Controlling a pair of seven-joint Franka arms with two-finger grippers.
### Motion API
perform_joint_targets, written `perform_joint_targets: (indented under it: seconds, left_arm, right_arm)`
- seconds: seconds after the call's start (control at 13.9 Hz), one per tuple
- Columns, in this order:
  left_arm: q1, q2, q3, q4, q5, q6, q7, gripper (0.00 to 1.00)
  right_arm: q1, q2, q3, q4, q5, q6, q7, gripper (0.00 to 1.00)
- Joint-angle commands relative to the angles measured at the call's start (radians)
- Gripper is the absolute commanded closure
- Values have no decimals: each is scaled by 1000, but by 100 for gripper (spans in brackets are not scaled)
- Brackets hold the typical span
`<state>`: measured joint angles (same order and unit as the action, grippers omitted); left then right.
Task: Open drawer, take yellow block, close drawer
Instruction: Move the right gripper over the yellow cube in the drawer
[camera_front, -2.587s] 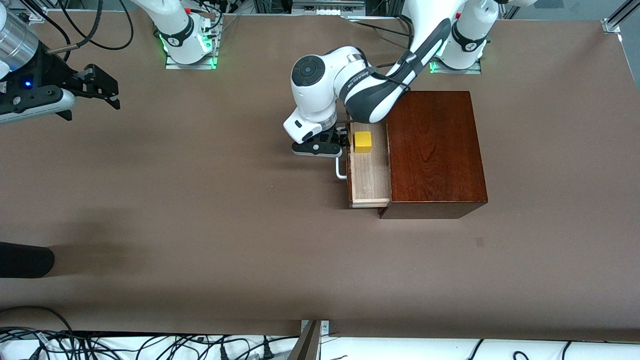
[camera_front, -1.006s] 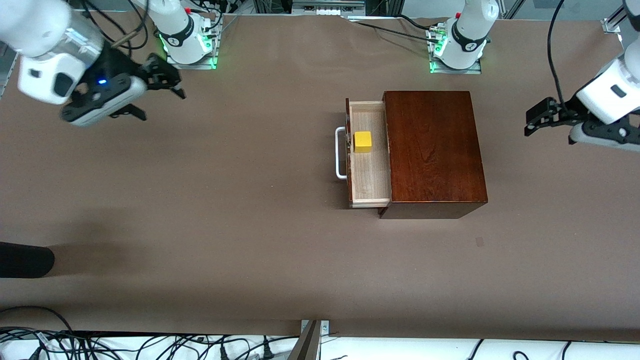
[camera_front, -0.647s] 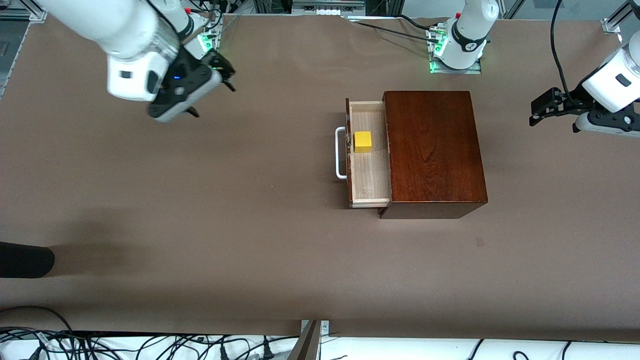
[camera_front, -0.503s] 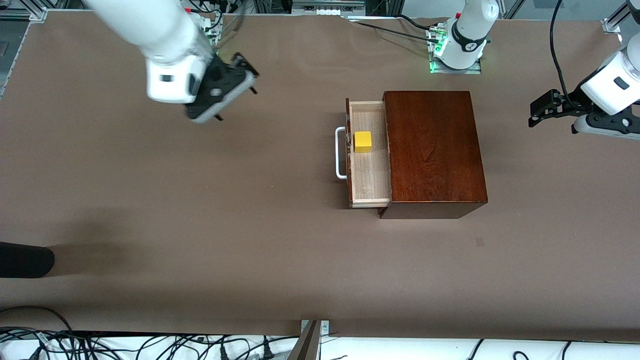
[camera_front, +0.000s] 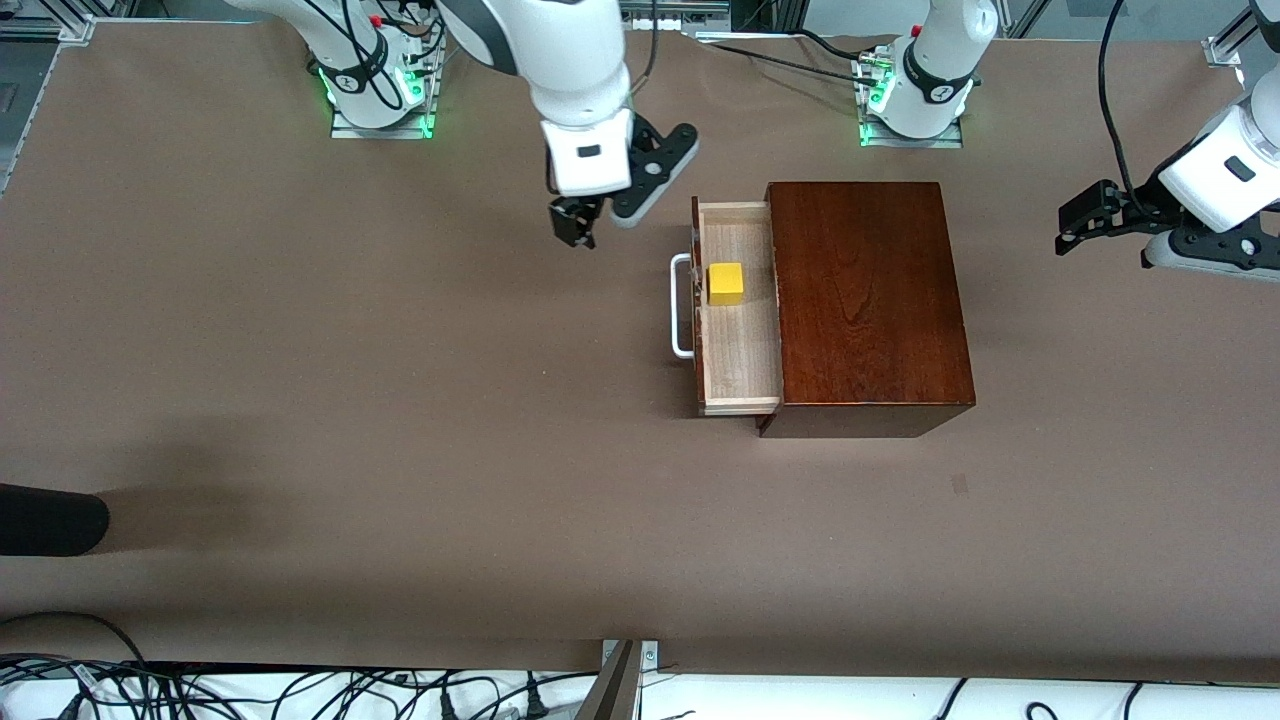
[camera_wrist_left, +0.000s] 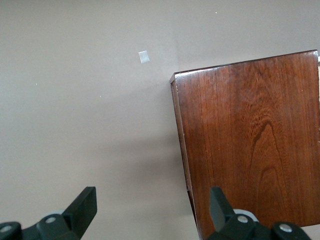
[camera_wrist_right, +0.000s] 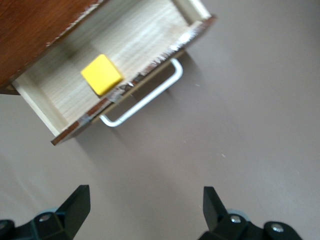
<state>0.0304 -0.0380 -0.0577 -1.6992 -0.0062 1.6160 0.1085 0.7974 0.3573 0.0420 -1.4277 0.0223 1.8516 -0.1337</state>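
Note:
The dark wooden box (camera_front: 868, 300) stands mid-table with its drawer (camera_front: 742, 350) pulled out toward the right arm's end. The drawer's white handle (camera_front: 681, 306) is free. The yellow block (camera_front: 725, 283) sits in the pale drawer interior. My right gripper (camera_front: 577, 232) is open and empty, in the air over bare table beside the drawer front. Its wrist view shows the block (camera_wrist_right: 101, 74), the drawer (camera_wrist_right: 145, 40) and the handle (camera_wrist_right: 145, 100) ahead of the gripper (camera_wrist_right: 145, 207). My left gripper (camera_front: 1070, 235) is open and empty, waiting past the box at the left arm's end. Its wrist view (camera_wrist_left: 152, 210) shows the box top (camera_wrist_left: 250, 145).
A dark rounded object (camera_front: 50, 520) lies at the table edge at the right arm's end. Cables run along the edge nearest the front camera. A small pale mark (camera_front: 959, 484) is on the cloth, nearer the camera than the box.
The left gripper let go of the handle and withdrew to its end of the table. The right arm has swung from its end to just beside the drawer front. Drawer and block have not moved.

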Motion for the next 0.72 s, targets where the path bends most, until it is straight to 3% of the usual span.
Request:
perform_joint_targets:
  seconds: [0.0,0.14,0.65]
  left_arm:
    - [6,0,-11,7,17,-11,-1,0]
    - [6,0,-13,9,15,-10,-1,0]
    - [6,0,-13,10,15,-10,-1,0]
  right_arm:
    - [14,92,57,18,-5,119,-76,0]
    - [20,155,107,35,-22,199,-163,0]
    - [134,354,108,234,-203,179,-264,0]
